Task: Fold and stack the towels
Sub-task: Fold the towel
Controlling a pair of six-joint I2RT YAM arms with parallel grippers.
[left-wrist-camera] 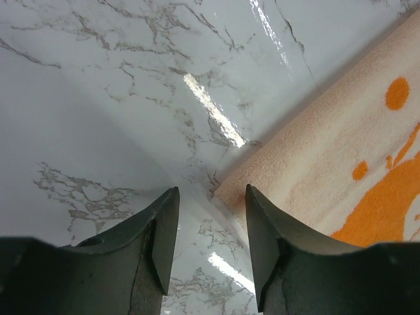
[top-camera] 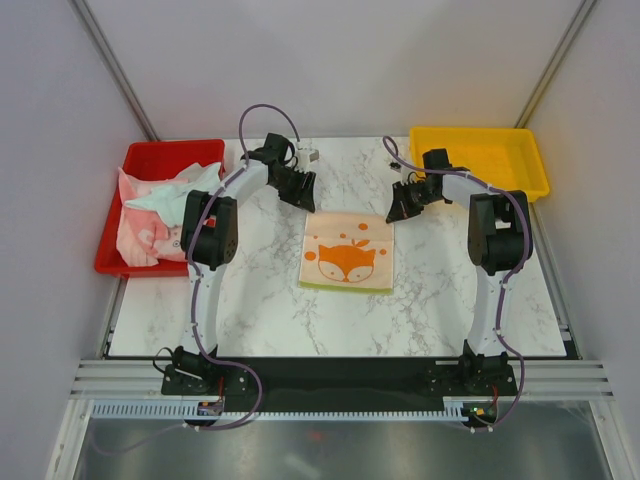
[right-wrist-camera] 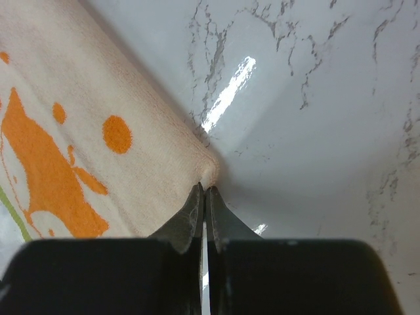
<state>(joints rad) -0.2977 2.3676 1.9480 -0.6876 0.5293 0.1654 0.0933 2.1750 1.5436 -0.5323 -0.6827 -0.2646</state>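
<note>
A cream towel [top-camera: 348, 250] printed with an orange fox lies flat in the middle of the marble table. My right gripper [top-camera: 396, 214] is at the towel's far right corner. The right wrist view shows this gripper [right-wrist-camera: 204, 188] shut, with the corner of the towel [right-wrist-camera: 98, 98] pinched and bunched at its tips. At the far left corner, my left gripper [top-camera: 303, 200] is low over the table. Its jaws [left-wrist-camera: 211, 190] stand open, and the towel's corner [left-wrist-camera: 341, 151] lies just beside the right fingertip [left-wrist-camera: 252, 197]. More towels, pink [top-camera: 150, 235] and mint [top-camera: 180, 190], sit crumpled in the red tray.
The red tray [top-camera: 112, 262] stands at the left edge of the table. A yellow tray [top-camera: 480, 160] with nothing in it stands at the back right. Grey walls close in both sides.
</note>
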